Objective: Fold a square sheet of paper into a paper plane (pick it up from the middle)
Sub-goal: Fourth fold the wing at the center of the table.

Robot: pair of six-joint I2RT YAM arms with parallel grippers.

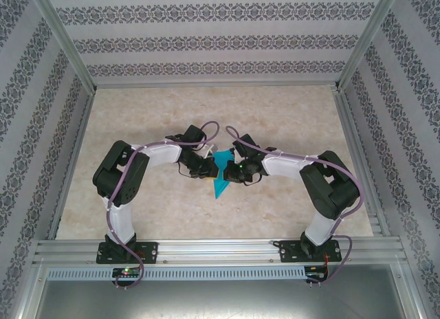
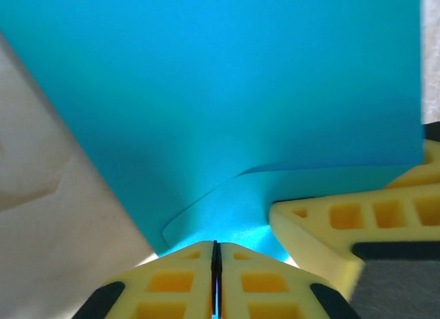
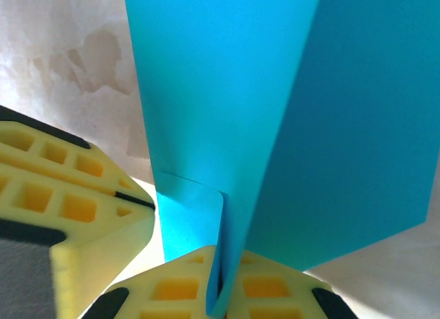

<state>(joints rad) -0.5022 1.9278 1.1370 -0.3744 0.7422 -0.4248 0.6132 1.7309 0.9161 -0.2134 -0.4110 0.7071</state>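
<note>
The cyan-blue square sheet of paper [image 1: 220,185] hangs between both grippers above the middle of the table, folded and tapering to a point toward the near edge. My left gripper [image 1: 210,169] is shut on its edge. In the left wrist view the yellow jaws [image 2: 216,245] are pressed together with a thin blue sliver between them, and the sheet [image 2: 240,92] spreads out ahead. My right gripper [image 1: 232,171] is shut on the paper too. Its jaws [image 3: 223,254] pinch a doubled fold of the sheet [image 3: 220,92]. Each wrist view shows the other gripper's yellow fingers [image 2: 344,223] [image 3: 69,195] close beside.
The beige marbled tabletop [image 1: 137,126] lies open all around the two grippers. Metal frame rails [image 1: 213,250] run along the near edge, and patterned walls close in the left, right and far sides.
</note>
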